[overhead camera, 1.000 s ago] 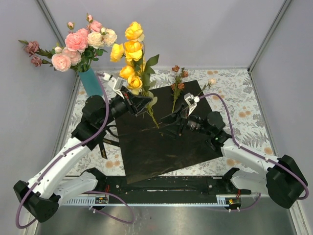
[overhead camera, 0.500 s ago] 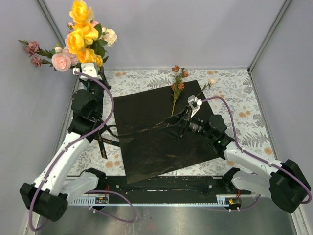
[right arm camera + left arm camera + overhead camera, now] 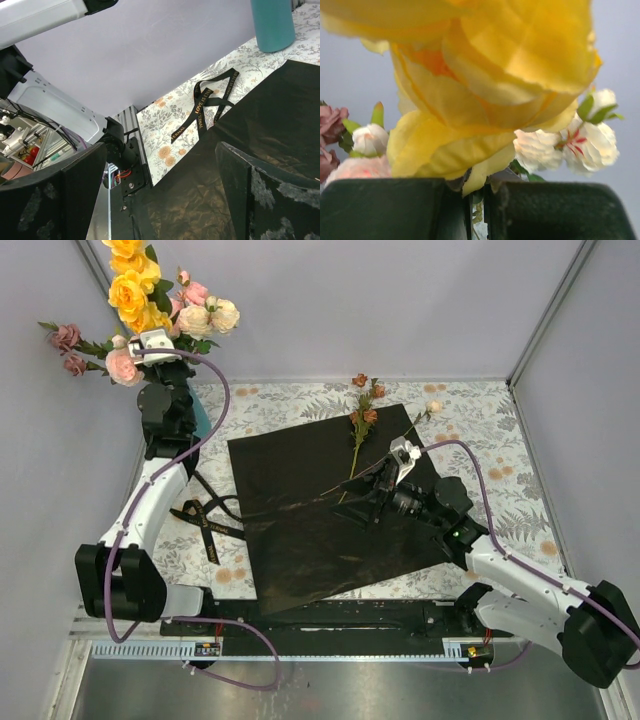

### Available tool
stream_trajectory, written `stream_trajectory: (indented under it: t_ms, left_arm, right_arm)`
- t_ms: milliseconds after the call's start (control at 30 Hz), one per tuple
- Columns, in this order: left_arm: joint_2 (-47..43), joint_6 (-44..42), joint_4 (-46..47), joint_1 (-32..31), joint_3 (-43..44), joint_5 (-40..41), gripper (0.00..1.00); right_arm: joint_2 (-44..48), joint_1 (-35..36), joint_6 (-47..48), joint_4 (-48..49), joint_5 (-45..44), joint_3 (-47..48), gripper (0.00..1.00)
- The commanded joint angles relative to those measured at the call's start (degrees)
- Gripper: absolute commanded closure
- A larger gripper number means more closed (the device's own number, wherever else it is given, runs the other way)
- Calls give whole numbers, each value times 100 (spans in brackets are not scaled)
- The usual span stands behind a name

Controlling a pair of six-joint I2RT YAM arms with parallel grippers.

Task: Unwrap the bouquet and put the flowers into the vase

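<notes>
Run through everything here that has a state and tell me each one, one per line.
Vase: upright, pink roses in it.
Yellow roses: gripped, raised near the vase.
Left pincer: shut on the yellow roses' stem.
Black paper: unwrapped, spread flat.
Right pincer: open, empty, over the black paper.
Ribbon: untied, lying loose.
Orange-brown roses: lying across the paper's far edge.

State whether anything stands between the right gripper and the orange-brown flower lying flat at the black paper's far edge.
Nothing visible does. The open right gripper hovers over the black paper beside the stem end of the orange-brown flower, with only bare paper between.
</notes>
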State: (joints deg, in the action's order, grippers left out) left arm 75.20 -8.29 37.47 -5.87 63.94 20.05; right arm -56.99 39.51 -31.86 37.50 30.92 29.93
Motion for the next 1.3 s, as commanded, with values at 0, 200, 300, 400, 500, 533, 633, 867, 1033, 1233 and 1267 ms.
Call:
stream_trajectory:
  t_ms: [0, 200, 300, 400, 500, 533, 633, 867, 1033, 1233, 1267]
  left_arm:
    - [319, 135, 867, 244, 645, -352, 100]
    - [794, 240, 937, 411, 979, -511, 100]
    - [961, 293, 893, 446, 1041, -538, 100]
    - [1084, 302, 893, 464, 980, -520, 100]
    - [1216, 267, 823, 464, 918, -406, 100]
    - [1260, 258, 849, 473, 892, -354, 100]
    - [1409, 258, 867, 499, 804, -318, 100]
    - [1700, -75, 832, 517, 699, -81, 100]
    - [1831, -94, 656, 517, 742, -37, 100]
    - [1902, 65, 322, 534, 655, -54, 72]
    - [1876, 74, 261, 525, 637, -54, 66]
  right_arm:
    - [171, 22, 285, -84, -59, 100, 1]
    - [39, 31, 373, -93, -7, 197, 1]
    - [-14, 31, 373, -49, 2, 197, 1]
    - [-49, 31, 391, -23, -15, 197, 1]
    - [-93, 31, 408, -40, -24, 206, 1]
    - [-84, 22, 417, -41, -24, 206, 1]
    - [-75, 31, 435, -67, -42, 188, 1]
    - [-49, 31, 461, -137, -60, 180, 1]
    - [-22, 31, 444, -146, -95, 188, 1]
    - [56, 22, 443, -260, -121, 215, 1]
    - [83, 31, 452, -313, -130, 232, 1]
